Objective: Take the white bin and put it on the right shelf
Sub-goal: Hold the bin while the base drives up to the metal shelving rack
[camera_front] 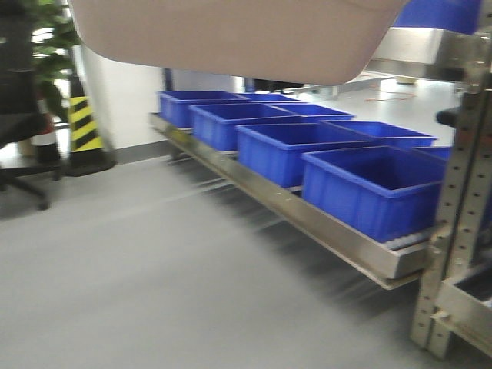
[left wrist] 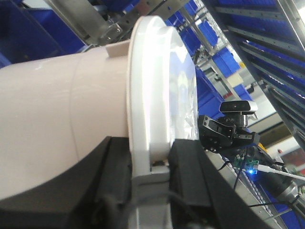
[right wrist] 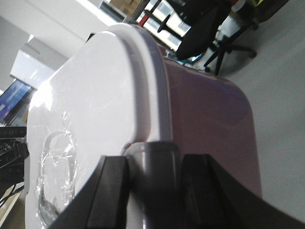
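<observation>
At the far left of the front view stand a black office chair (camera_front: 19,131), a green leafy plant (camera_front: 50,46) and a yellow-and-black striped cone (camera_front: 83,123), all on a grey floor (camera_front: 154,269). Across the top of the frame hangs the white bin (camera_front: 231,34), a large pale pinkish-white plastic tub with rounded corners. Only its underside shows, raised well above everything else. Below and to the right runs the right shelf (camera_front: 330,229), a shiny stainless steel rack with a broad flat front rail. It carries a row of blue plastic crates (camera_front: 369,188). A perforated metal upright (camera_front: 461,215) stands at the right edge. The bin is apart from the shelf.

In the left wrist view the tub's pale side fills the left half, and its white lipped lid (left wrist: 162,95) stands on edge at centre. At bottom centre the left gripper (left wrist: 151,167) pinches the lid's rim between its black fingers (left wrist: 116,167). To the right, a black wrist unit topped by a grey webcam (left wrist: 233,124) sits at the bin's far side.

In the right wrist view the lid (right wrist: 81,119) lies to the left and the pinkish body to the right. At the bottom the right gripper (right wrist: 152,183) clamps the rim, with black fingers (right wrist: 109,191) on either side. An office chair (right wrist: 205,28) shows at upper right.
</observation>
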